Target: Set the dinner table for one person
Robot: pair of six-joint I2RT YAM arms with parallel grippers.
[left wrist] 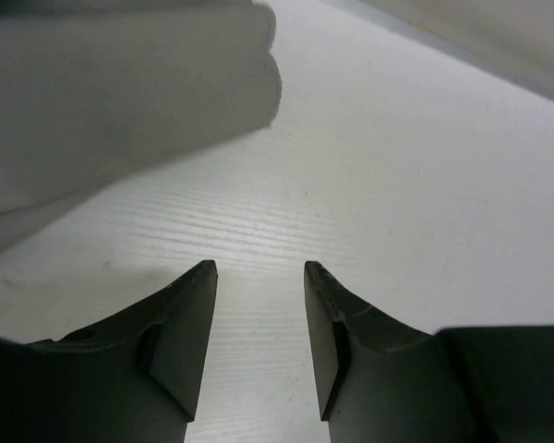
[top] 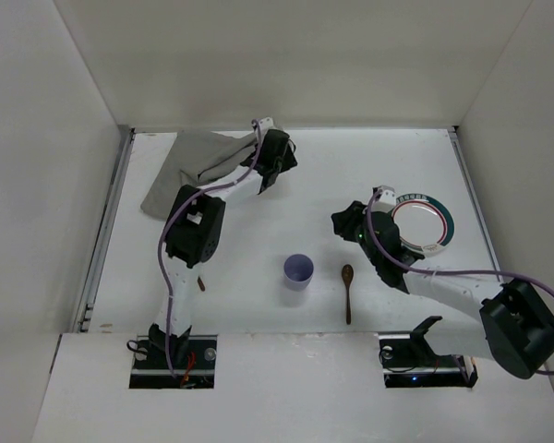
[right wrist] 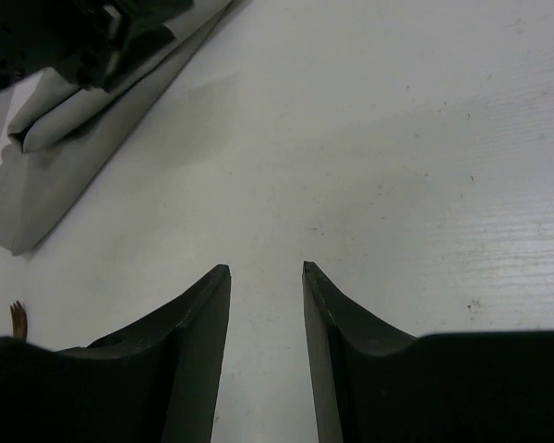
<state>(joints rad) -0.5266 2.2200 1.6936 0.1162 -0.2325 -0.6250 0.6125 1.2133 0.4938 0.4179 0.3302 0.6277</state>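
The dinner table point(top: 369, 166) is a large white top. A grey cloth mat point(top: 189, 166) lies crumpled and folded at its far left; it also shows in the left wrist view point(left wrist: 120, 92) and the right wrist view point(right wrist: 74, 148). My left gripper point(top: 286, 159) is open and empty just right of the mat's edge, low over bare table point(left wrist: 258, 268). My right gripper point(top: 338, 221) is open and empty over bare table point(right wrist: 266, 268), left of a white plate with a green rim point(top: 443, 221). A lavender cup point(top: 298, 272) and a wooden spoon point(top: 347, 291) sit near the front centre.
A small brown utensil point(top: 200, 284) lies beside the left arm; its tip shows in the right wrist view point(right wrist: 18, 318). Metal rails point(top: 106, 231) run along the table's sides. White walls enclose the back and both sides.
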